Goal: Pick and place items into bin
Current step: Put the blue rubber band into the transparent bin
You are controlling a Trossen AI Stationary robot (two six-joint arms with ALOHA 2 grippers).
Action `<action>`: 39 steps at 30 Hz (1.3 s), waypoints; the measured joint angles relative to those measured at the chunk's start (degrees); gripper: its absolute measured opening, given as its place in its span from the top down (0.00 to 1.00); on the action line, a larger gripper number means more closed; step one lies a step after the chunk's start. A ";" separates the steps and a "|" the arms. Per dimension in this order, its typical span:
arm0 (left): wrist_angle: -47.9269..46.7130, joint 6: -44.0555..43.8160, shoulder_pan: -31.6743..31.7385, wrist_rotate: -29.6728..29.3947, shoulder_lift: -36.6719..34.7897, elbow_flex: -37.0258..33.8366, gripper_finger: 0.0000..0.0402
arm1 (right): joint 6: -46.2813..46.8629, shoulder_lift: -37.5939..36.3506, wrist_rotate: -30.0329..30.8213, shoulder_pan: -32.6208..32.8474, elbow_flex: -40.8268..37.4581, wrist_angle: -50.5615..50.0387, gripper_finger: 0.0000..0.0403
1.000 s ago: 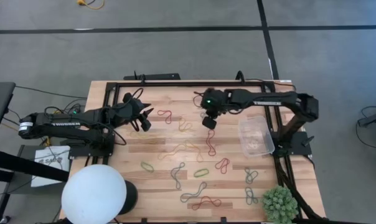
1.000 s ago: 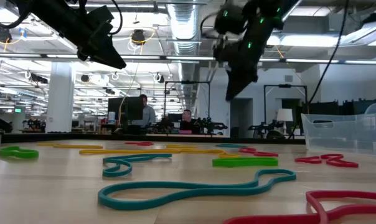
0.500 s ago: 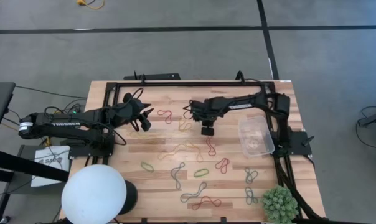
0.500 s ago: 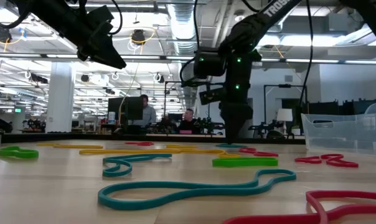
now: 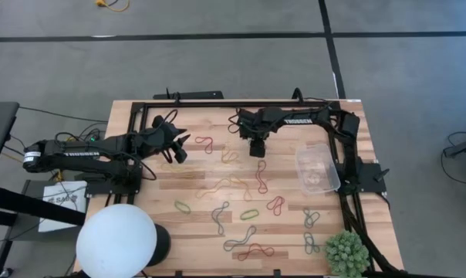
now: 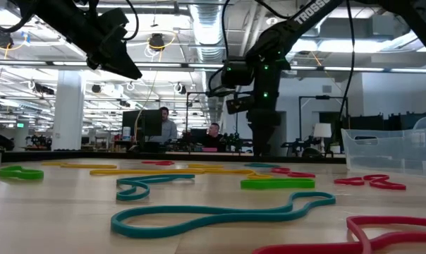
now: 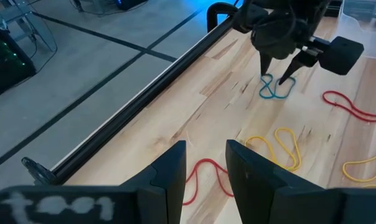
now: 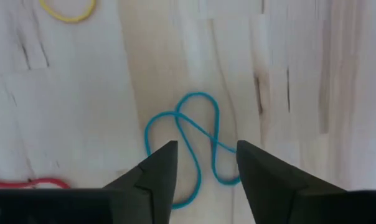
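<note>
The right gripper (image 8: pixel 202 163) hangs with fingers spread straddling a thin blue twisted rubber-band loop (image 8: pixel 191 146) directly beneath it, lined up to pinch the crossing. A yellow rubber loop (image 8: pixel 66 9) and a red rubber loop (image 8: pixel 26 183) lie near but clear of its fingers; the small clear plastic bin (image 5: pixel 318 168) sits well apart toward its base side. The left gripper (image 7: pixel 203 168) waits parted and empty above the table.

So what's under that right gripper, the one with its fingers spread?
A blue band twisted into a figure-eight lies on the table below the open right gripper. Part of the band is hidden behind the fingertips in the wrist view.
</note>
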 joint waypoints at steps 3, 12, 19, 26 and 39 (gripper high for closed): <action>0.00 0.00 -0.01 0.02 0.00 0.00 0.74 | -3.59 0.00 -0.16 0.13 0.00 1.30 0.55; -0.33 0.00 -0.02 0.00 0.00 0.00 0.74 | -5.31 4.10 -1.87 -0.31 0.29 1.63 0.50; -0.35 0.00 -0.02 0.00 0.02 0.00 0.74 | -5.48 5.77 -3.06 -1.83 0.38 1.18 0.52; -0.35 0.00 -0.02 0.00 0.02 0.00 0.74 | -0.77 5.90 -5.33 -2.14 0.33 1.44 0.71; -0.90 0.00 -0.02 0.02 0.02 0.00 0.74 | 10.16 -5.28 -4.82 1.93 -0.16 -8.58 0.99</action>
